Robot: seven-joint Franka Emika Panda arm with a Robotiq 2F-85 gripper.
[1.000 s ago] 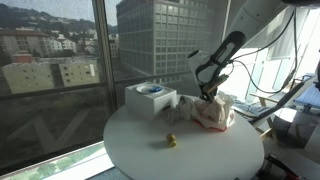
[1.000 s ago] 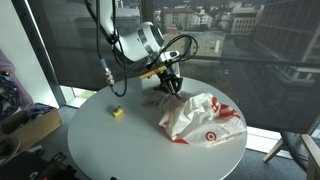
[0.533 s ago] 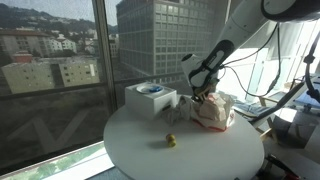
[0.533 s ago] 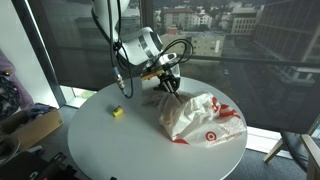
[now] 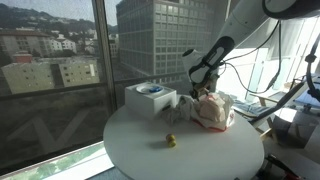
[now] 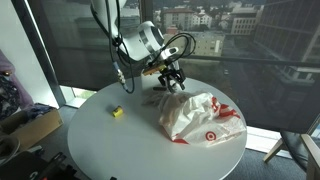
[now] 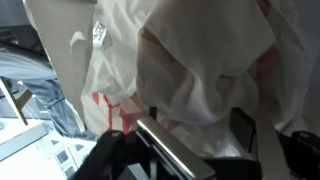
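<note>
A crumpled white plastic bag (image 5: 213, 110) with red markings lies on the round white table (image 5: 205, 152), also seen as the bag (image 6: 200, 117) in an exterior view. My gripper (image 6: 172, 82) hovers just over the bag's far end, its jaws apart. In the wrist view the gripper (image 7: 200, 140) points down at the bag (image 7: 200, 60); loose plastic fills the gap between the two dark fingers (image 7: 245, 125), which do not pinch it. In an exterior view the gripper (image 5: 203, 92) hangs beside the bag's top.
A small yellow object (image 5: 171, 141) lies on the table (image 6: 110, 150) apart from the bag, shown as the yellow object (image 6: 117, 112) too. A white box with a small blue thing on top (image 5: 150, 97) stands by the window. Cables hang from the arm.
The jaws, earlier shut on the bag's edge, have spread apart and let go of the plastic. The gripper has risen a little; the bag's edge has sunk back.
</note>
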